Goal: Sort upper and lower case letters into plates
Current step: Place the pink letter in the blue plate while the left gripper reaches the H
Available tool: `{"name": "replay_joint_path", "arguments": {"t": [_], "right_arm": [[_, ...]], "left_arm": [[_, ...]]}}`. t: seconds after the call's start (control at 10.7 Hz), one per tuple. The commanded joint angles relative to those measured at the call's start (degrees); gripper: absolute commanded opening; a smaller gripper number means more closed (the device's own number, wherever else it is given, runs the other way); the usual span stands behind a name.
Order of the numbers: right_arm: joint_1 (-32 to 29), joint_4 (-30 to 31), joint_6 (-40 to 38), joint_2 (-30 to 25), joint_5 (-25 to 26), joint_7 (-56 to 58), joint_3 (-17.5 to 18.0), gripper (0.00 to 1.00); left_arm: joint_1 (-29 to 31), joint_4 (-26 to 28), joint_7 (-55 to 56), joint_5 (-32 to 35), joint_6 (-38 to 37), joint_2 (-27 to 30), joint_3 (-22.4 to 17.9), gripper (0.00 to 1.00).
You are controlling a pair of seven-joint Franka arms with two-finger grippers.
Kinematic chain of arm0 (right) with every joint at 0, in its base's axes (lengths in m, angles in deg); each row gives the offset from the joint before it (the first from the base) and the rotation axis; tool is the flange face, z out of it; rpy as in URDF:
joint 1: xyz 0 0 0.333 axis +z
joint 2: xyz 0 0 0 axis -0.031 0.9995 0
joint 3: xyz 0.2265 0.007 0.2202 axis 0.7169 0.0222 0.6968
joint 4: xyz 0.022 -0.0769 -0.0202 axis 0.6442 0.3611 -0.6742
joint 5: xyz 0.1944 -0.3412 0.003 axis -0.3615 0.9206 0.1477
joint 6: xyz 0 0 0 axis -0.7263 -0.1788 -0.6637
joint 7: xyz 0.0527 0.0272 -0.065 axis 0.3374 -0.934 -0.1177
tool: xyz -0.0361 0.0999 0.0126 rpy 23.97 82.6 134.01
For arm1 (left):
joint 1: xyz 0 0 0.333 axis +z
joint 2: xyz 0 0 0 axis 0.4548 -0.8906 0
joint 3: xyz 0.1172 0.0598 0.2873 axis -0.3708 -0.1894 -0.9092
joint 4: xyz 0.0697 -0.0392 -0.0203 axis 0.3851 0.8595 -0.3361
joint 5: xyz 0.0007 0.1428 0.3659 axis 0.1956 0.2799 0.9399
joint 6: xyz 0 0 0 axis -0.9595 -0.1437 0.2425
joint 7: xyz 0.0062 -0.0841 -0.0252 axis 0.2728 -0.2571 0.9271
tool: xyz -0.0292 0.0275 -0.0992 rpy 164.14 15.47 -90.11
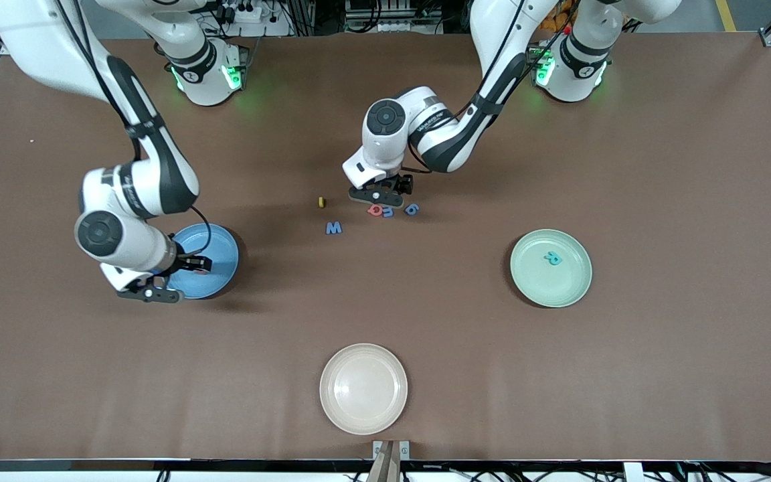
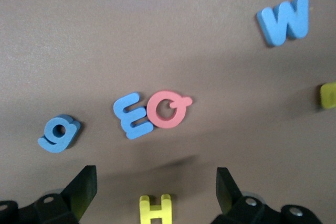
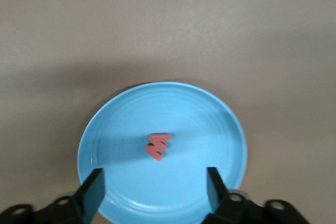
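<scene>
My left gripper (image 1: 399, 189) (image 2: 156, 172) hangs open low over the middle of the table, with a yellow H (image 2: 155, 209) on the table between its fingers, untouched. Just nearer the front camera lie a red Q (image 1: 375, 210) (image 2: 167, 108), a blue E (image 1: 389, 211) (image 2: 131, 115) and a blue g (image 1: 411, 209) (image 2: 59, 133). A blue W (image 1: 334, 228) (image 2: 284, 20) and a small yellow letter (image 1: 321, 201) (image 2: 329, 95) lie toward the right arm's end. My right gripper (image 1: 193, 266) (image 3: 155, 174) is open over the blue plate (image 1: 221, 244) (image 3: 210, 129), where a red letter (image 3: 158, 145) lies. The mint green plate (image 1: 569, 284) holds a teal R (image 1: 552, 258).
A cream-white plate (image 1: 363, 388) sits near the table's front edge, nearer the front camera than the letter cluster. Bare brown table lies between the three plates.
</scene>
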Motion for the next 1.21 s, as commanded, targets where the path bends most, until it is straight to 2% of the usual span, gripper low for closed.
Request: {"name": "replay_joint_path", "arguments": {"t": [0.0, 0.28, 0.47, 0.56, 0.84, 1.12], "right_arm": [[-0.83, 2.18, -4.07, -8.47, -0.81, 1.14, 0.18, 1.0], [-1.36, 0.86, -11.63, -15.41, -0.9, 3.23, 0.27, 1.0], [-1.44, -4.3, -22.13, -17.53, -0.9, 3.6, 0.27, 1.0], [-1.36, -5.55, -24.2, -18.33, -0.99, 3.68, 0.27, 1.0], [-0.83, -9.85, -30.63, -18.07, -1.43, 5.69, 0.36, 1.0], [-0.74, -15.21, -34.67, -17.99, -4.67, 8.61, 0.1, 1.0]], "left_arm": [[0.78, 6.26, -2.78, 1.74, 0.8, 4.36, 1.29, 1.0], [0.43, 7.6, -5.26, 1.74, 0.8, 4.02, 1.73, 1.0], [0.16, 7.6, -5.26, 1.74, 0.8, 3.76, 1.73, 1.0], [-0.01, 7.25, -4.48, 1.74, 0.98, 3.23, 1.73, 1.0], [-0.89, 7.42, -2.72, 1.66, 3.51, 1.39, 1.56, 1.0], [-1.33, 7.25, 0.62, 1.74, 6.51, -0.02, 1.56, 1.0]]}}
